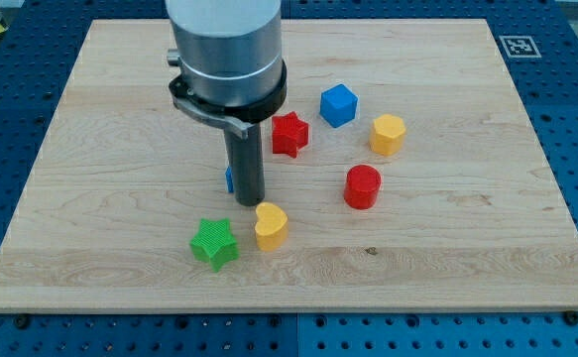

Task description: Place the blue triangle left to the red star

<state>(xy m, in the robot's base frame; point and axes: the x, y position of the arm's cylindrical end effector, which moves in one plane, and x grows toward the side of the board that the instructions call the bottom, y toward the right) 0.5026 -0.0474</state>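
Note:
The red star (289, 133) lies on the wooden board (90, 198) near the middle. The blue triangle (229, 178) is mostly hidden behind the dark rod; only a sliver of blue shows at the rod's left side. It sits to the lower left of the red star. My tip (248, 202) is down on the board, touching or right against the blue triangle's right side, and just above the yellow heart (271, 225).
A blue cube (338, 104) lies right of the red star, a yellow hexagon-like block (388, 134) further right, a red cylinder (362, 185) at lower right. A green star (214, 243) lies left of the yellow heart. The arm's grey body (224, 50) hangs over the upper middle.

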